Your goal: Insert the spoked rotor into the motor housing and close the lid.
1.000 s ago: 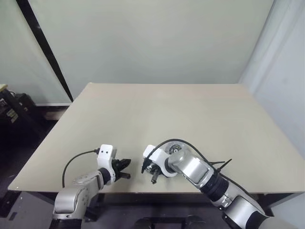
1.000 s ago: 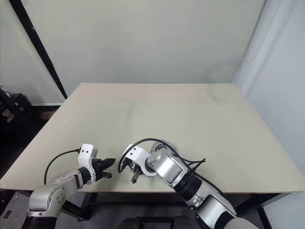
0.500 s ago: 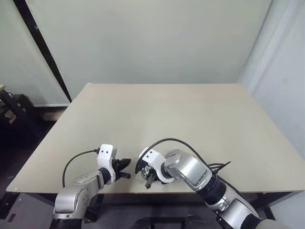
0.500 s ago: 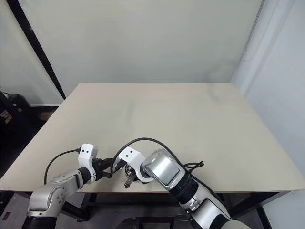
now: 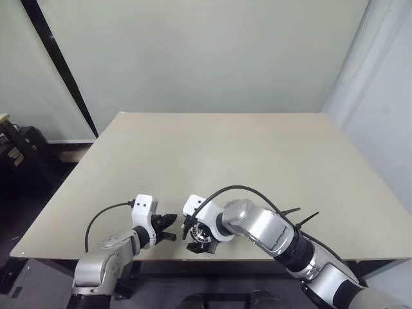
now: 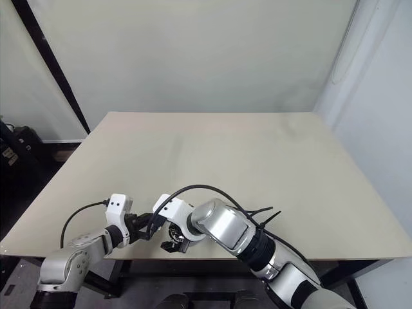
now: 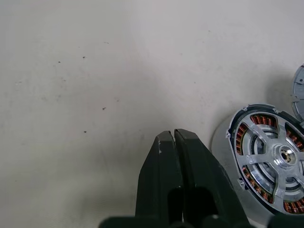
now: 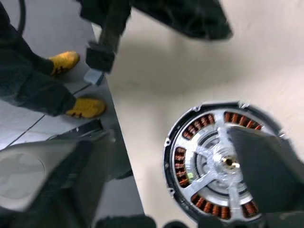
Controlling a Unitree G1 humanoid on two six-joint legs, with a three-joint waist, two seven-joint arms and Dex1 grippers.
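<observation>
Head views: the right gripper (image 5: 195, 239) has lifted a little and opened over the motor housing (image 5: 205, 239) near the table's (image 5: 257, 161) front edge; left gripper (image 5: 168, 228) just beside, fingers shut on nothing.

Left wrist view: spoked rotor (image 7: 278, 159) sits inside the housing's copper windings, lid (image 7: 298, 92) apparently open at the rim.

Right wrist view: right jaws now spread wide, empty, above the seated rotor — so insertion looks done, lid closing left.
</observation>
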